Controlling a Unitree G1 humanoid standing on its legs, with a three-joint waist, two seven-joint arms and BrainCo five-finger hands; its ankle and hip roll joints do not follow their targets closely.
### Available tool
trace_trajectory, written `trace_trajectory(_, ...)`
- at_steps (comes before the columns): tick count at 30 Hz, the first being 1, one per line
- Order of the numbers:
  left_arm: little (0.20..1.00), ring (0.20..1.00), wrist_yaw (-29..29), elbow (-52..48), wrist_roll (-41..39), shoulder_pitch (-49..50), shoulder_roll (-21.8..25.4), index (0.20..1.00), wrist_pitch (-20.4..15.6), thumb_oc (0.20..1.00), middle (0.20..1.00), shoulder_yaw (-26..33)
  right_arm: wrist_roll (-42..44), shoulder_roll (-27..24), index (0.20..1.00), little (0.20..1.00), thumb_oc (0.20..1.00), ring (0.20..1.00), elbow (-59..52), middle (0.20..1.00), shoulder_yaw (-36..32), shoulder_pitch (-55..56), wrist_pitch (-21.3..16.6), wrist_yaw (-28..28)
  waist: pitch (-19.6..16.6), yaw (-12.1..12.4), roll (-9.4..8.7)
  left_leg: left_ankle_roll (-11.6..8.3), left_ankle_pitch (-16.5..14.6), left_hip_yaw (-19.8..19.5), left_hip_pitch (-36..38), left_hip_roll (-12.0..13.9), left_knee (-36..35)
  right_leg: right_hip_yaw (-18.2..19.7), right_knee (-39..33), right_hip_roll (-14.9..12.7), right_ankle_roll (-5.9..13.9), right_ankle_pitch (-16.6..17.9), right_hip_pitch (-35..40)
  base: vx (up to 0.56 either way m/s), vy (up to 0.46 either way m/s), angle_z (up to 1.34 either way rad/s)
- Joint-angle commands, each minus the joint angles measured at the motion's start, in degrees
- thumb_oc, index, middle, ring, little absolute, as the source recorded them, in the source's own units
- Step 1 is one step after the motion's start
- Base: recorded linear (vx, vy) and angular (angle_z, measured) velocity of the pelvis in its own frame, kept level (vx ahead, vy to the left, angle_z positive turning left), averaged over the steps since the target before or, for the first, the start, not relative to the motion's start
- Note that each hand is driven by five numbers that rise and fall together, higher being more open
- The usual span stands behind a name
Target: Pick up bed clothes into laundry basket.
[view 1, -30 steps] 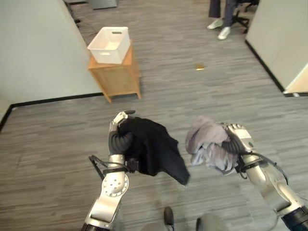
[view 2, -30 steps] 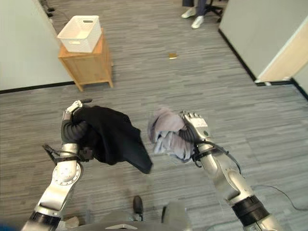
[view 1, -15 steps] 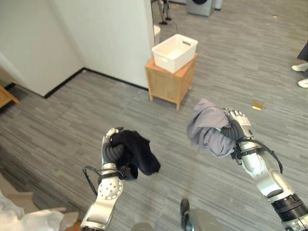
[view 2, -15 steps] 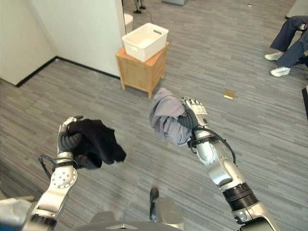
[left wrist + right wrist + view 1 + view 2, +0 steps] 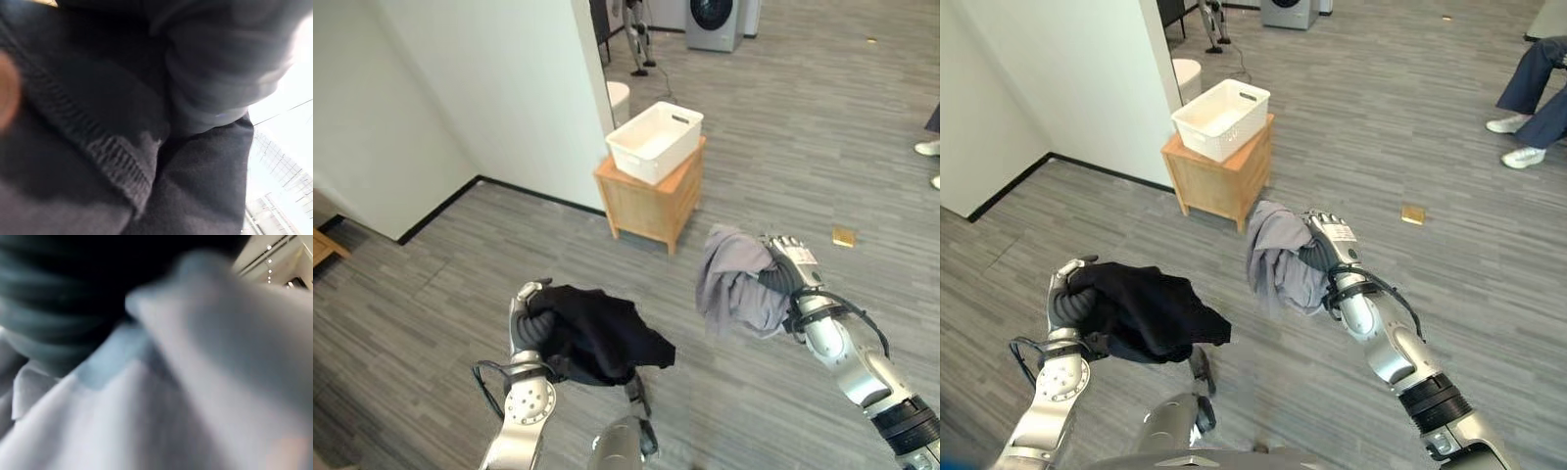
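You are holding both pieces of clothing up in the air, so the picking-up half of the task looks done and the putting-in half is not yet begun. On the left side, your left hand (image 5: 528, 305) is carrying the black garment (image 5: 602, 336); the cloth is draping over the hand and hanging toward the middle, well above the floor (image 5: 440, 264). The fingers are wrapping around the bunched cloth as far as the head views show, and the left wrist view is showing dark knitted fabric very close to the camera. Going toward the centre, the white laundry basket (image 5: 654, 142) is standing on a small wooden table (image 5: 651, 201) next to the white wall corner (image 5: 548, 108), well apart from both hands, and nothing is lying in the part of the basket that you can see. On the right side, your right hand (image 5: 786, 266) is gripping the grey garment (image 5: 732, 284), which is hanging in folds from the hand, with the fingers closing on the bunch. At the far right a person's legs and shoes (image 5: 1528, 108) are showing by the edge. In my judgement, you are still needing to walk closer to the basket and then drop each garment inside.
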Motion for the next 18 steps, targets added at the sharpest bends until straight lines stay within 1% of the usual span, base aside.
trace_trajectory(1, 0.200, 0.200, 1.53, -6.51, 2.72, -4.22, 5.29, 0.200, -3.53, 0.200, 0.200, 1.14, -3.37, 0.98, 0.200, 0.200, 0.200, 0.200, -3.38, 0.200, -2.14, -5.94, -1.85, -2.20, -1.66, 1.61, -1.97, -0.26, 1.81, -5.60, 5.84, 1.59, -5.56, 7.33, 22.73, -12.63, 10.47, 17.86, -4.51, 0.42, 0.060, -0.29)
trace_trajectory(2, 0.200, 0.200, 1.76, -5.63, 2.61, -5.72, 6.48, 0.200, -3.37, 0.200, 0.200, 0.51, -3.17, 0.93, 0.200, 0.200, 0.200, 0.200, -2.26, 0.200, -1.96, -6.66, -1.40, -2.47, -0.97, 0.72, -2.10, 0.21, 0.44, -6.92, 7.75, 1.23, -5.75, 8.53, 28.55, -11.69, 10.49, 19.42, -7.80, 0.38, -0.083, 0.35)
trace_trajectory(3, 0.200, 0.200, 2.16, -3.91, 2.51, -8.18, 8.00, 0.200, -3.13, 0.200, 0.200, 0.29, -3.11, 0.42, 0.200, 0.200, 0.200, 0.200, -0.40, 0.200, -1.84, -8.53, -0.87, -3.16, -0.11, 0.20, -0.61, 0.32, -0.93, -7.78, 10.50, 3.24, -5.98, 8.05, 32.18, -11.02, 9.24, 19.01, -13.93, 0.55, -0.174, 0.76)
trace_trajectory(4, 0.200, 0.200, 2.32, -3.08, 2.12, -9.91, 8.65, 0.200, -3.25, 0.200, 0.200, 0.15, -2.81, -0.20, 0.200, 0.200, 0.200, 0.200, 0.57, 0.200, -1.89, -10.18, -0.48, -3.38, 0.55, -0.45, -1.29, -0.18, -2.16, -8.45, 11.59, 2.82, -5.98, 6.11, 31.52, -13.18, 8.23, 16.05, -16.30, 0.39, -0.163, 1.05)
trace_trajectory(5, 0.200, 0.200, 2.34, -2.95, 2.08, -10.13, 8.69, 0.200, -3.29, 0.200, 0.200, 0.18, -2.78, -0.17, 0.200, 0.200, 0.200, 0.200, 0.70, 0.200, -1.87, -10.42, -0.49, -3.42, 0.63, -0.61, -1.22, -0.21, -1.92, -8.60, 11.41, 2.96, -5.98, 5.86, 31.38, -13.06, 8.08, 16.21, -16.31, 0.33, -0.149, 0.83)
trace_trajectory(6, 0.200, 0.200, 2.48, -2.66, 1.67, -11.30, 9.31, 0.200, -3.47, 0.200, 0.200, 0.07, -2.45, -1.10, 0.200, 0.200, 0.200, 0.200, 1.40, 0.200, -1.78, -11.69, -0.22, -3.45, 1.07, -1.13, -1.50, -0.85, -2.94, -8.92, 12.67, 3.06, -5.98, 3.75, 28.04, -13.93, 7.07, 13.30, -18.21, 0.27, -0.134, 0.86)
trace_trajectory(7, 0.200, 0.200, 2.12, -2.63, 1.15, -12.30, 9.94, 0.200, -3.63, 0.200, 0.200, -0.17, -1.93, -1.82, 0.200, 0.200, 0.200, 0.200, 2.29, 0.200, -1.83, -12.84, 0.10, -3.38, 1.22, -1.48, -1.54, -1.48, -3.06, -9.26, 13.19, 3.40, -5.98, 2.09, 23.81, -13.70, 6.56, 12.27, -19.59, 0.44, -0.227, 1.14)
trace_trajectory(8, 0.200, 0.200, 1.79, -2.53, 0.41, -12.89, 10.31, 0.200, -3.89, 0.200, 0.200, -0.15, -1.50, -2.58, 0.200, 0.200, 0.200, 0.200, 3.08, 0.200, -1.90, -14.38, 0.39, -3.40, 1.49, -2.69, -1.85, -2.43, -4.12, -10.57, 14.08, 3.61, -5.98, 0.55, 17.89, -12.72, 6.05, 10.68, -20.43, 0.43, -0.281, 1.13)
trace_trajectory(9, 0.200, 0.200, 1.57, -2.53, -0.15, -13.12, 10.56, 0.200, -4.10, 0.200, 0.200, 0.14, -1.12, -3.22, 0.200, 0.200, 0.200, 0.200, 3.90, 0.200, -1.90, -15.53, 0.64, -3.45, 1.51, -3.53, -2.36, -3.14, -5.11, -11.74, 15.02, 3.45, -5.98, 0.47, 11.13, -11.61, 6.00, 10.48, -20.98, 0.45, -0.303, 1.02)
trace_trajectory(10, 0.200, 0.200, 1.38, -2.55, -0.28, -13.25, 10.71, 0.200, -4.15, 0.200, 0.200, 0.07, -0.94, -3.53, 0.200, 0.200, 0.200, 0.200, 4.59, 0.200, -1.88, -16.26, 1.05, -3.45, 1.71, -4.03, -2.86, -3.57, -5.68, -12.87, 15.73, 3.27, -5.98, 1.74, 6.19, -10.77, 6.05, 10.99, -22.27, 0.66, -0.408, 0.86)
trace_trajectory(11, 0.200, 0.200, 1.26, -1.74, -0.50, -13.65, 10.59, 0.200, -4.05, 0.200, 0.200, 0.19, -0.70, -4.11, 0.200, 0.200, 0.200, 0.200, 6.88, 0.200, -1.80, -17.02, 1.58, -3.97, 2.22, -5.52, -2.62, -4.33, -8.05, -16.44, 17.92, 3.86, -5.98, 5.82, -3.22, -9.32, 7.08, 13.32, -24.02, 0.49, -0.296, 0.98)
trace_trajectory(12, 0.200, 0.200, 1.27, -1.62, -0.51, -13.80, 10.52, 0.200, -4.10, 0.200, 0.200, 0.27, -0.65, -4.13, 0.200, 0.200, 0.200, 0.200, 7.21, 0.200, -1.57, -17.39, 1.49, -4.14, 2.21, -5.75, -2.50, -4.34, -7.98, -16.58, 17.74, 3.93, -5.98, 5.56, -4.69, -9.28, 7.08, 14.34, -23.42, 0.53, -0.299, 1.11)
trace_trajectory(13, 0.200, 0.200, 1.38, -0.86, -0.69, -13.76, 10.42, 0.200, -4.10, 0.200, 0.200, 0.00, -0.67, -4.48, 0.200, 0.200, 0.200, 0.200, 8.26, 0.200, -1.50, -17.71, 1.87, -4.32, 2.54, -6.46, -2.70, -4.77, -8.73, -18.37, 18.92, 4.00, -5.98, 8.23, -6.22, -8.93, 7.86, 16.05, -25.97, 0.32, -0.188, 1.03)
trace_trajectory(14, 0.200, 0.200, 1.24, -0.35, -1.16, -13.63, 10.51, 0.200, -4.35, 0.200, 0.200, 0.00, -0.69, -5.14, 0.200, 0.200, 0.200, 0.200, 9.20, 0.200, -0.98, -18.67, 1.98, -4.51, 2.49, -6.43, -2.53, -5.19, -9.75, -19.31, 20.05, 4.61, -5.98, 8.93, -6.38, -8.60, 8.48, 16.61, -27.86, 0.46, -0.269, 1.08)
trace_trajectory(15, 0.200, 0.200, 1.17, -0.11, -1.11, -13.68, 10.89, 0.200, -4.49, 0.200, 0.200, -0.13, -0.76, -5.77, 0.200, 0.200, 0.200, 0.200, 9.63, 0.200, -0.84, -19.02, 2.16, -4.78, 2.39, -6.59, -2.78, -5.58, -10.28, -19.94, 21.10, 4.95, -5.98, 9.53, -5.85, -8.64, 8.42, 17.30, -28.71, 0.31, -0.174, 0.92)
trace_trajectory(16, 0.200, 0.200, 1.18, -0.08, -1.12, -13.70, 10.87, 0.200, -4.51, 0.200, 0.200, -0.12, -0.73, -5.78, 0.200, 0.200, 0.200, 0.200, 9.79, 0.200, -0.73, -19.15, 2.11, -4.86, 2.46, -6.70, -2.65, -5.61, -10.36, -20.04, 21.18, 5.08, -5.98, 9.39, -5.82, -8.56, 8.41, 17.21, -28.59, 0.24, -0.198, 0.77)
trace_trajectory(17, 0.200, 0.200, 1.04, -0.16, -1.03, -13.51, 11.05, 0.200, -4.87, 0.200, 0.200, -0.21, -1.26, -6.88, 0.200, 0.200, 0.200, 0.200, 10.20, 0.200, -0.58, -19.86, 2.43, -4.92, 2.46, -7.01, -3.46, -6.29, -10.64, -20.74, 22.27, 5.43, -5.98, 9.83, -5.04, -8.95, 7.91, 18.23, -28.65, 0.36, -0.370, 0.68)
trace_trajectory(18, 0.200, 0.200, 1.10, 0.18, -1.03, -12.68, 10.76, 0.200, -4.94, 0.200, 0.200, 0.07, -1.22, -7.18, 0.200, 0.200, 0.200, 0.200, 10.35, 0.200, -0.89, -20.50, 2.51, -5.14, 1.39, -7.30, -4.36, -6.96, -11.12, -21.49, 24.46, 7.04, -5.98, 10.28, -3.18, -9.19, 7.61, 19.07, -27.81, 0.46, -0.489, 0.69)
